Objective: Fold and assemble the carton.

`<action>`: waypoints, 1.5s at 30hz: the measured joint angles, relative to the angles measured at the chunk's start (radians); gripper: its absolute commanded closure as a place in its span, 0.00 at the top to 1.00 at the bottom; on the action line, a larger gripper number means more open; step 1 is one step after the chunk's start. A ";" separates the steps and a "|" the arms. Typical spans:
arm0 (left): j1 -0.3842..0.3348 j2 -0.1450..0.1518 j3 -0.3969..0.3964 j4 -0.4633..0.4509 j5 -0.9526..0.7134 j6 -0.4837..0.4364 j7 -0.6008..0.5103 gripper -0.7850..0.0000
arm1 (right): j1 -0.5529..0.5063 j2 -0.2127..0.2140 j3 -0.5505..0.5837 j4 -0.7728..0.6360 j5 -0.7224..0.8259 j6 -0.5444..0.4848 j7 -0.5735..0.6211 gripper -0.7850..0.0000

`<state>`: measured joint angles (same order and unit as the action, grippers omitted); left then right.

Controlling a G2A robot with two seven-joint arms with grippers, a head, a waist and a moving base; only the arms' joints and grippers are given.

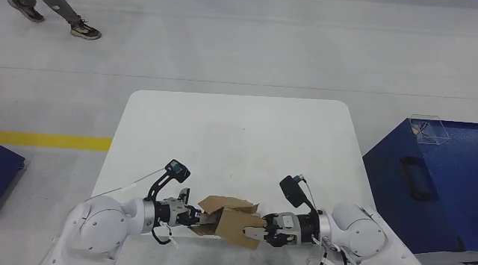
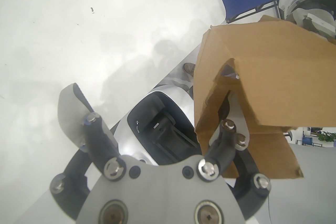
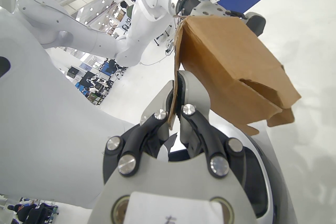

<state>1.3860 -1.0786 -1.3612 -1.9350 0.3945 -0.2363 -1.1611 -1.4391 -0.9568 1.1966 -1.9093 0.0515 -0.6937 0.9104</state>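
Observation:
A brown cardboard carton [image 1: 228, 220], partly folded with loose flaps, is held just above the near edge of the white table [image 1: 231, 138], between both grippers. My right gripper [image 3: 176, 86] is shut on one thin flap edge of the carton [image 3: 231, 59], pinching it between the pads. My left gripper [image 2: 152, 93] is open with its fingers wide apart. One finger [image 2: 236, 114] is tucked inside the carton [image 2: 262, 64] behind a flap, and the other finger [image 2: 73, 104] stands free over the table. In the top view the left gripper [image 1: 190, 215] and the right gripper [image 1: 258, 231] flank the carton.
The table's far and middle surface stretches bare beyond the carton. A blue bin [image 1: 426, 183] stands off the table's right side with a clear plastic box [image 1: 428, 128] on top. Grey floor with yellow lines surrounds the table.

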 measured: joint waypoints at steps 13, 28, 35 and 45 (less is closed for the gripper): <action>-0.004 0.008 0.042 0.000 -0.028 0.017 0.010 0.00 | -0.027 0.006 -0.010 -0.009 -0.033 -0.021 -0.020 0.00; -0.006 0.011 0.025 0.008 -0.115 0.062 0.012 0.00 | -0.041 0.018 0.036 -0.024 -0.098 -0.076 -0.073 1.00; -0.044 0.000 -0.002 0.103 -0.459 0.263 0.066 0.00 | -0.103 0.031 0.217 -0.078 -0.128 -0.142 -0.226 1.00; -0.085 -0.007 -0.011 0.154 -0.645 0.411 0.071 0.00 | -0.116 0.033 0.259 -0.096 -0.132 -0.078 -0.267 1.00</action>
<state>1.3007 -1.0860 -1.3718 -1.7813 -0.2507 0.1747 -1.0900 -1.5549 -0.9242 1.4560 -2.0058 -0.0803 -0.7716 0.6437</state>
